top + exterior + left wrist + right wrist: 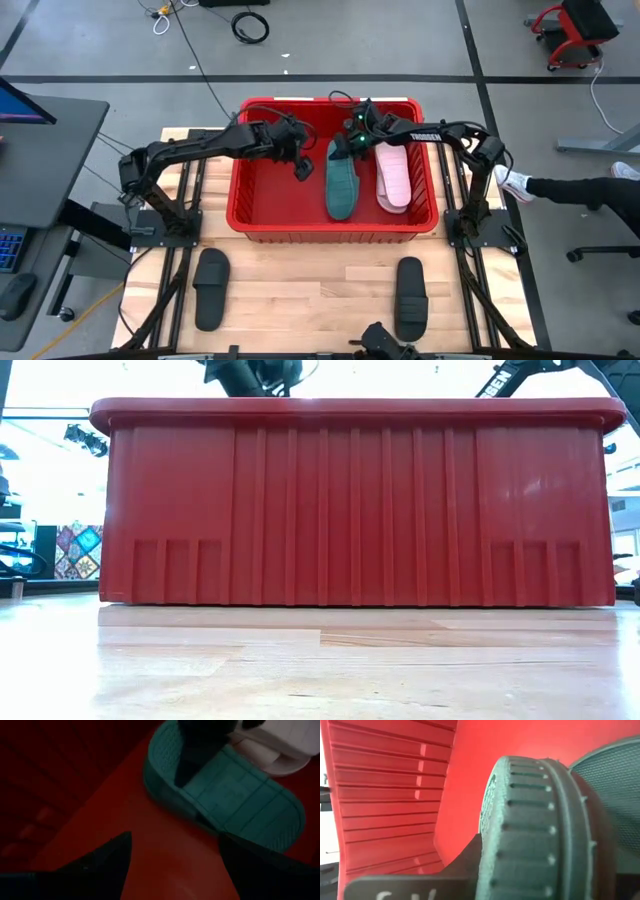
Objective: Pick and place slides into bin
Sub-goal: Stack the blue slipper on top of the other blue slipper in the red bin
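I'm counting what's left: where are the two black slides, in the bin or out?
Out. Both black slides lie on the wooden table in front of the red bin.

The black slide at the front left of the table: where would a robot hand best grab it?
Probably by the wide strap of the black slide, coming straight down from above. It lies flat, sole down, lengthwise toward the bin, so the raised strap seems the only part fingers could close around.
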